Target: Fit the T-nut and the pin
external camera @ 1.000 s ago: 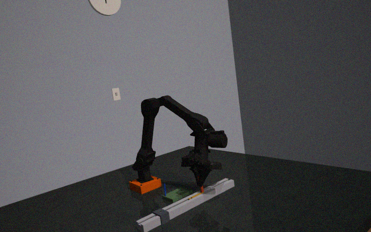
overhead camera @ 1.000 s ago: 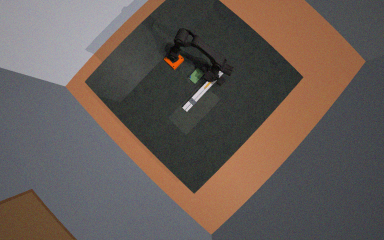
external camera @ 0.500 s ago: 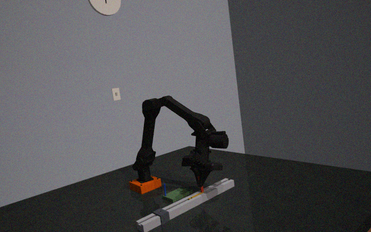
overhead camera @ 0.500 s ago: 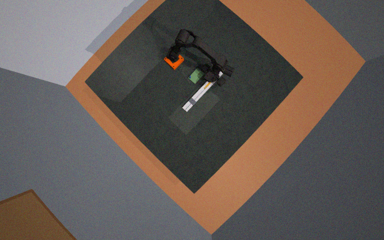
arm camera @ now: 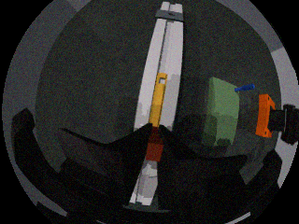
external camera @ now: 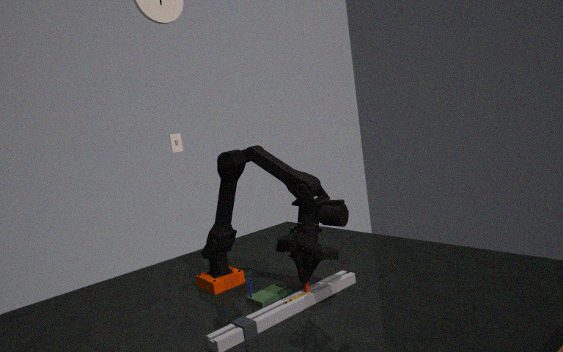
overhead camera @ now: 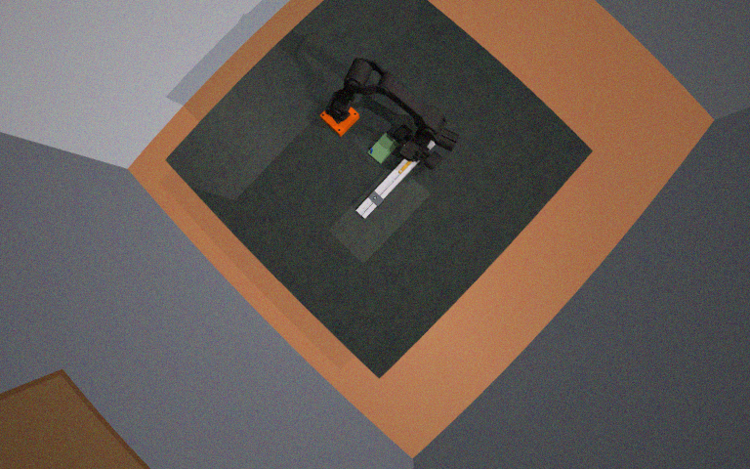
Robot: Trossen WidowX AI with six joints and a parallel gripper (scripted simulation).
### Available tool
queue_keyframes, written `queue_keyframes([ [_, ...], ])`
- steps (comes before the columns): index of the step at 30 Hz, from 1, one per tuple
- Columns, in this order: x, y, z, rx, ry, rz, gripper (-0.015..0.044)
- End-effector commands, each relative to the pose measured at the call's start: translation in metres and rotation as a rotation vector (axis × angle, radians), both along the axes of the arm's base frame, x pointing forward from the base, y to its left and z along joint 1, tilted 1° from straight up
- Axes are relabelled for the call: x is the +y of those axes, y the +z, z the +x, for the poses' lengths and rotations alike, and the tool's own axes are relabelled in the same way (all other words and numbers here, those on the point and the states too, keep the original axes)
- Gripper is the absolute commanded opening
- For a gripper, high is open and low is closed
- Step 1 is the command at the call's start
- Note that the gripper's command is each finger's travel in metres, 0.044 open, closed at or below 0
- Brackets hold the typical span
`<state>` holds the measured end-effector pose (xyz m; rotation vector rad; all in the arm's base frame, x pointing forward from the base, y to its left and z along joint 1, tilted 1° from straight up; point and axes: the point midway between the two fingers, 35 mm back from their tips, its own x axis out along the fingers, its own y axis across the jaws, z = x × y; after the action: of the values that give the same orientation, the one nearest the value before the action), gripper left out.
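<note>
Brass T-nut point(overhead camera: 404, 167) point(external camera: 294, 298) point(arm camera: 157, 104), a narrow yellow strip with a hole near its far end, lies along the slot of a pale aluminum rail point(overhead camera: 390, 183) point(external camera: 282, 313) point(arm camera: 174, 51). Whether it sits fully under the slot's lips cannot be told. Its orange handle point(external camera: 306, 287) point(arm camera: 154, 150) rises from the near end, and the black tool point(external camera: 304, 282) point(arm camera: 156, 127), pointing down, is clamped on that handle.

The nut is probably light but stiff, and hard to break; smooth metal could slide well if level, yet bind if tilted. The upright handle looks like the right place to hold, low down, with a steady grip so that it does not twist.

Outward from the tool, the rail's short end is close behind, while a longer run of slot leads to the dark bracket point(overhead camera: 375, 198) point(external camera: 245, 325) point(arm camera: 169, 15), near the other end. That stretch looks free for sliding. Beside the rail, on the robot base's side, is the green tray point(overhead camera: 381, 149) point(external camera: 262, 298) point(arm camera: 223, 109), with the blue pin point(external camera: 251, 287) point(arm camera: 245, 88) standing at its edge; the wide tool body should keep away from both. The dark tabletop point(overhead camera: 379, 302) point(external camera: 123, 318) extends well past the rail's ends.
</note>
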<state>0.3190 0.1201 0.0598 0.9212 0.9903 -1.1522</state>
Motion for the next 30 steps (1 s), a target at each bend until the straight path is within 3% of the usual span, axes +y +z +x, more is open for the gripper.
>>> queue_keyframes([
  [1, 0.001, 0.0, 0.0, 0.01, 0.003, 0.002, -0.015],
  [30, -0.04, 0.0, 0.008, 0.005, -0.001, -0.006, -0.015],
])
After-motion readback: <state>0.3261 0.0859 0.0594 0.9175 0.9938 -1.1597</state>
